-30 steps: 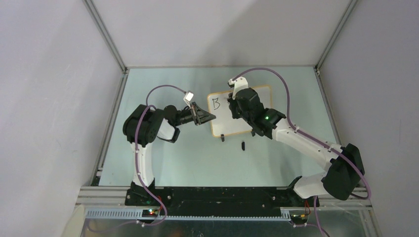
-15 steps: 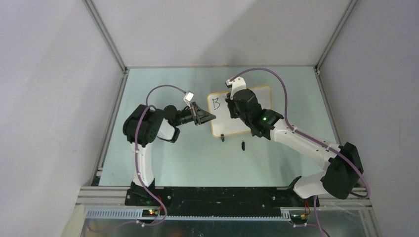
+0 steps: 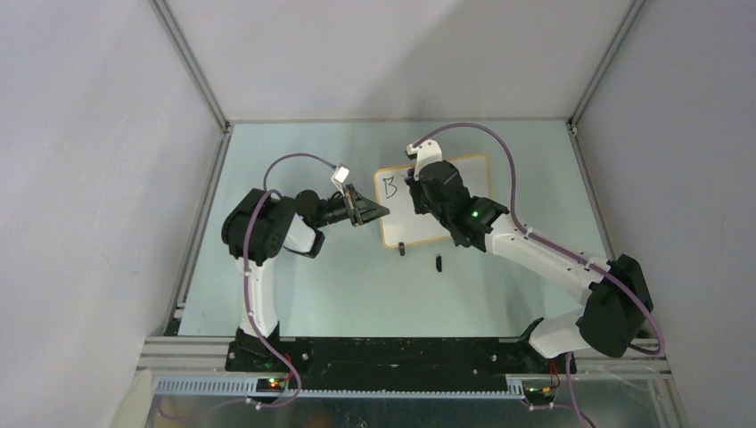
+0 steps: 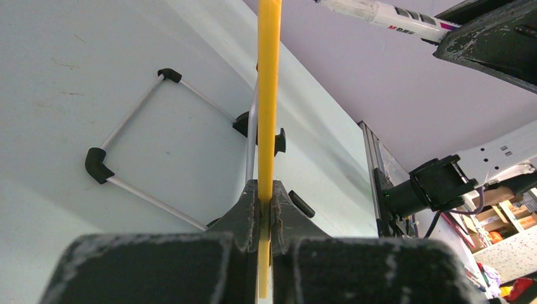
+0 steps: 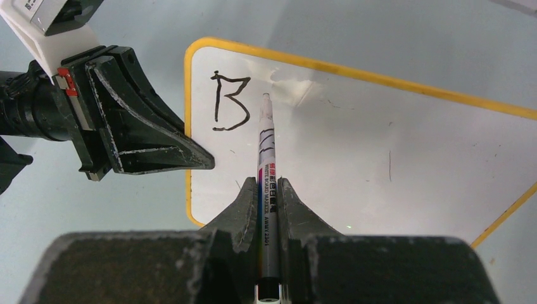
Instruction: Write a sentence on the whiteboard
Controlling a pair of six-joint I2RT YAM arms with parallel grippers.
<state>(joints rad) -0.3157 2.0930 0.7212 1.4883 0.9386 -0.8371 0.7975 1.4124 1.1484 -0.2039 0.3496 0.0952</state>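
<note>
While the left tool (image 4: 266, 194) stays clamped on the whiteboard (image 5: 392, 164) edge, mid-bench (image 3: 294, 294) | right tool (image 5: 267, 190), pinching the marker (image 5: 265, 145), has shifted slightly left | sentence (image 5: 229, 102): only "B"; second letter judged next.

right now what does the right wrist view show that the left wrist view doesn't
Only the right wrist view shows the whiteboard face-on, with a black "B" and the marker tip just right of it.
Only the left wrist view shows the board edge-on, and a thin wire stand with black corner caps beside it.
Both show the yellow frame pinched in the shut left claw, and the marker gripped by the right claw.
</note>
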